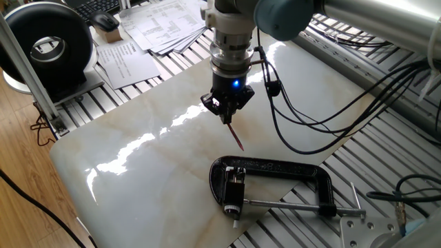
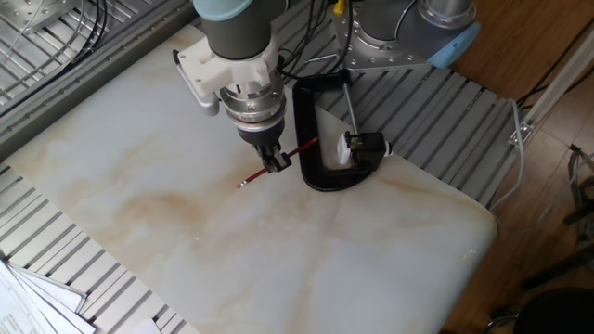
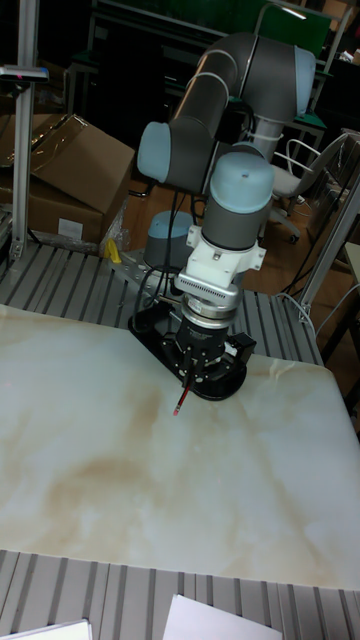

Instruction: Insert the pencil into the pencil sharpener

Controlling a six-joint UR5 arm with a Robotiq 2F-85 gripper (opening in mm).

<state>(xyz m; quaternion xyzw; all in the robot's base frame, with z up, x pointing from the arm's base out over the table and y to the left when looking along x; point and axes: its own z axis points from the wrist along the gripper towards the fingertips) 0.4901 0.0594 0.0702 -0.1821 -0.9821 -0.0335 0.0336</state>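
Observation:
My gripper (image 1: 225, 114) is shut on the thin dark red pencil (image 1: 236, 136) and holds it just above the marble slab. The pencil slants down toward the black C-clamp (image 1: 282, 169). In the other fixed view the pencil (image 2: 251, 178) sticks out on both sides of the gripper (image 2: 277, 163), one end reaching toward the clamp (image 2: 307, 130). The pencil sharpener (image 1: 234, 189), a small black block with a whitish end, sits gripped in the clamp's jaws, a short way beyond the pencil's end. It also shows as the sharpener (image 2: 362, 146). In the tall view the pencil (image 3: 180, 400) pokes out below the gripper (image 3: 190, 376).
The marble slab (image 1: 138, 179) lies on a slotted aluminium table. Papers (image 1: 155, 24) and a black round device (image 1: 48, 45) are at the far left. Black cables (image 1: 310, 117) hang from the arm over the slab's right side.

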